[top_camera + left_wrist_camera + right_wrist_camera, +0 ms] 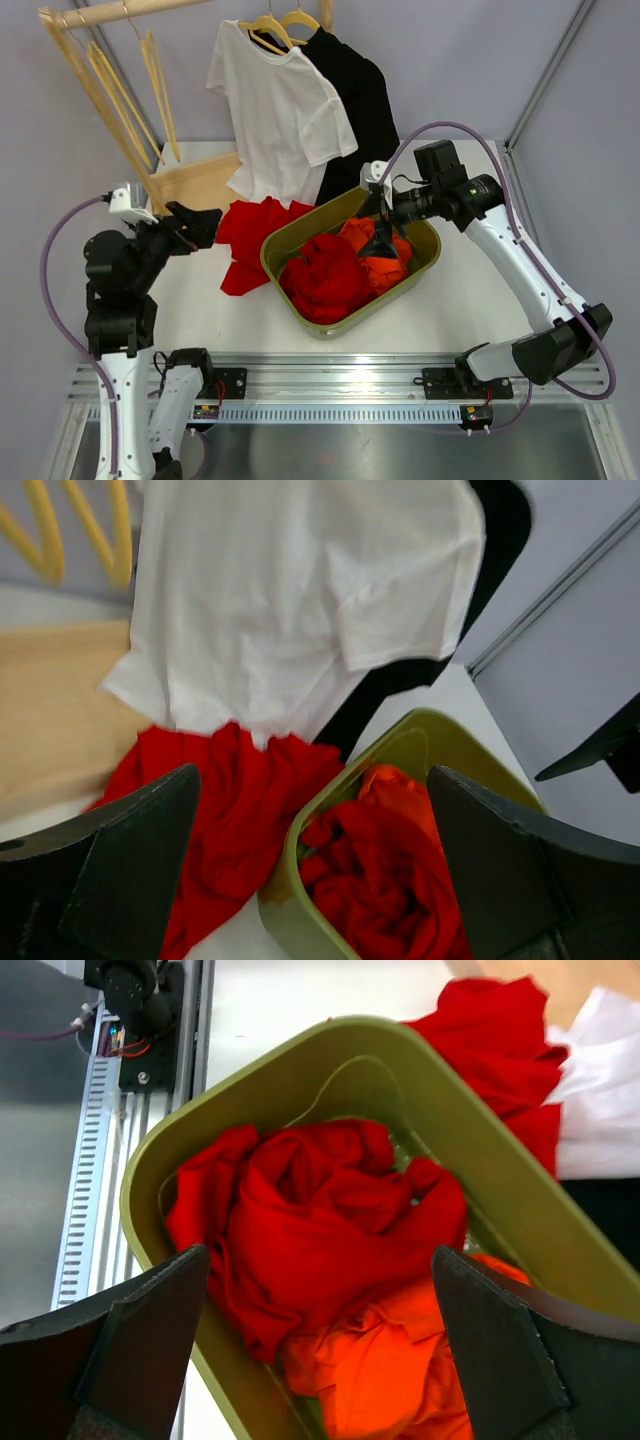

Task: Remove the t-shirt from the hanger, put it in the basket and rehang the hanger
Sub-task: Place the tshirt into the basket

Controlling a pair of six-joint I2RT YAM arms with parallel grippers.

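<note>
A white t-shirt [285, 115] hangs on a yellow hanger [265, 28] at the back, and a black t-shirt [360, 100] hangs on a second yellow hanger [300, 20] just right of it. The white t-shirt [300, 590] fills the top of the left wrist view. My left gripper [200, 225] is open at the left, pointing toward the shirts, with nothing between its fingers [130, 870]. My right gripper [383, 235] hovers open over the olive bin [425, 265], above the clothes and holding nothing.
The bin [480, 1160] holds a crumpled red garment [320, 1220] and an orange one [400, 1360]. Another red garment [250, 225] lies on the table beside the bin, under the white shirt's hem. A wooden rack [100, 70] with empty hangers [155, 80] stands back left.
</note>
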